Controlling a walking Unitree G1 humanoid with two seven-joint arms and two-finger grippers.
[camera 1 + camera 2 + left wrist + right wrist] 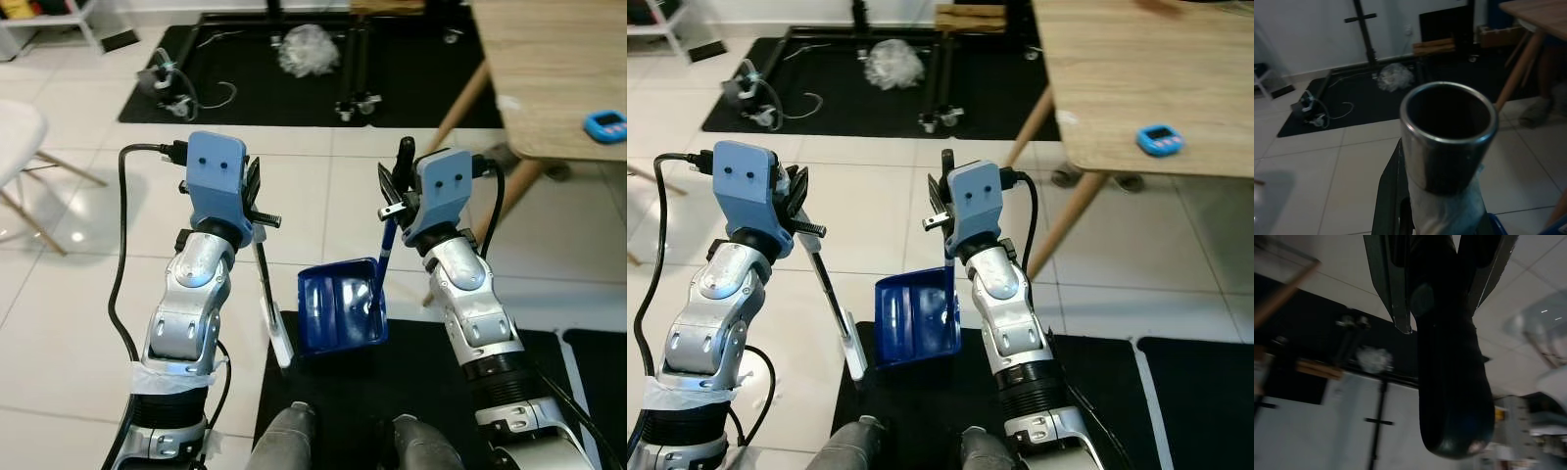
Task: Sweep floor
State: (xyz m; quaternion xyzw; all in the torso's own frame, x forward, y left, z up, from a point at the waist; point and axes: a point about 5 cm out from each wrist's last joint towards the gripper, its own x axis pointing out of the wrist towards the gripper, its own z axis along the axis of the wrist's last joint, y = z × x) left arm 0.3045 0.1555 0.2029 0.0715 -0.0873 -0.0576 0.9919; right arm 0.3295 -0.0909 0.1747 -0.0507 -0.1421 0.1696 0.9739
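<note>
My left gripper (pixel 253 201) is shut on a thin metal broom handle (pixel 263 269) that slants down to a white broom head (pixel 280 343) at the edge of the black mat. The left wrist view looks down the handle's open tube end (pixel 1448 132), held between the fingers (pixel 1388 196). My right gripper (pixel 400 188) is shut on the blue dustpan's upright handle (pixel 385 259). The blue dustpan (pixel 338 308) hangs low between the arms. The handle's dark end (pixel 1452 382) shows in the right wrist view. A white crumpled wad (pixel 309 49) lies on the far black mat (pixel 245 88).
A wooden table (pixel 549 69) with slanted legs (pixel 458 106) stands at the right and carries a blue timer (pixel 605 124). Grey slippers (pixel 1068 176) lie under it. A white chair (pixel 20 137) is at the left. A wheeled black stand (pixel 355 69) and cables (pixel 171 83) sit on the far mat.
</note>
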